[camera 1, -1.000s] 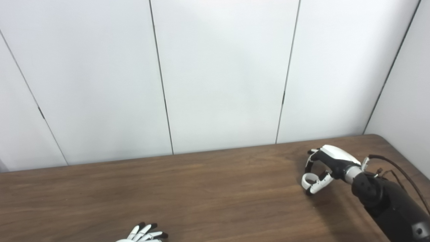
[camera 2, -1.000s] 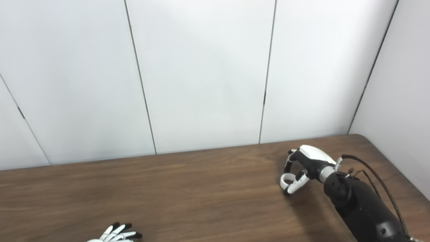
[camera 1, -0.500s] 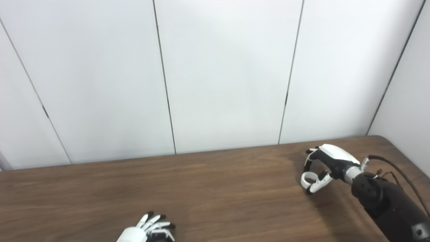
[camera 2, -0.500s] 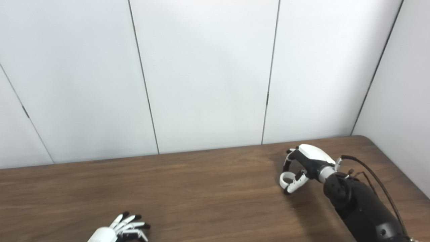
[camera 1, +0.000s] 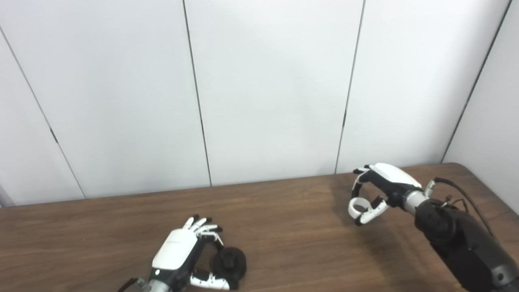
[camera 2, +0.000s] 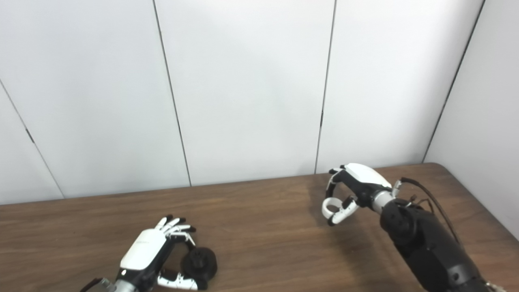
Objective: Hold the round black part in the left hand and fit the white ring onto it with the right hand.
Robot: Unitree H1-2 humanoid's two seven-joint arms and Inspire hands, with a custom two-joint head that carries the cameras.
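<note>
I see the bench point(camera 1: 284, 227) as dark brown wood-grain, smooth with a faint satin sheen, likely laminate. Behind the bench, the wall panels point(camera 1: 267, 89) look like matt white sheet with thin dark seams. On my left robot hand point(camera 1: 182, 253) the back shell reads as glossy white plastic, with matt black fingertips. The round black part point(camera 1: 230, 263) beside it looks matt, like rubber or dull plastic. My right robot hand point(camera 2: 357, 190) has the same glossy white shell over black, and a bare metal wrist collar. The white ring point(camera 2: 330, 207) looks like smooth plastic. The right forearm point(camera 2: 425, 247) is dull black.
</note>
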